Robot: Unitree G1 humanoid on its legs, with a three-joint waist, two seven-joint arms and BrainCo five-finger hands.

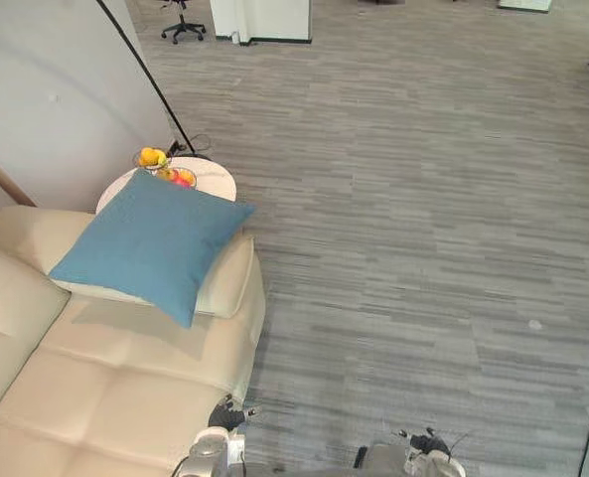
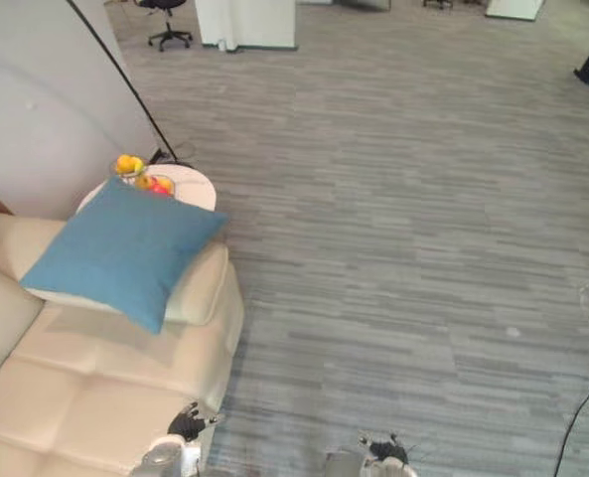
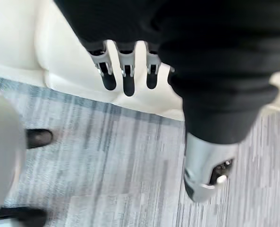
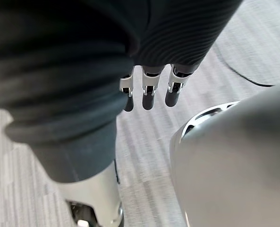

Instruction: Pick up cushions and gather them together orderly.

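A blue square cushion (image 1: pixel 155 243) lies tilted on the armrest of a cream leather sofa (image 1: pixel 95 388) at the left; it also shows in the right eye view (image 2: pixel 125 248). My left hand (image 3: pixel 125 71) hangs with straight fingers over the sofa's front edge and the grey carpet, holding nothing. My right hand (image 4: pixel 148 90) hangs over the carpet, fingers straight and empty. Both hands are far below and in front of the cushion.
A small round white side table (image 1: pixel 215 179) stands just past the armrest, carrying a bowl of fruit (image 1: pixel 165 167). A black pole (image 1: pixel 145 75) leans along the wall. An office chair (image 1: pixel 183 25) and a white cabinet (image 1: pixel 264 20) stand far back. Grey carpet spreads to the right.
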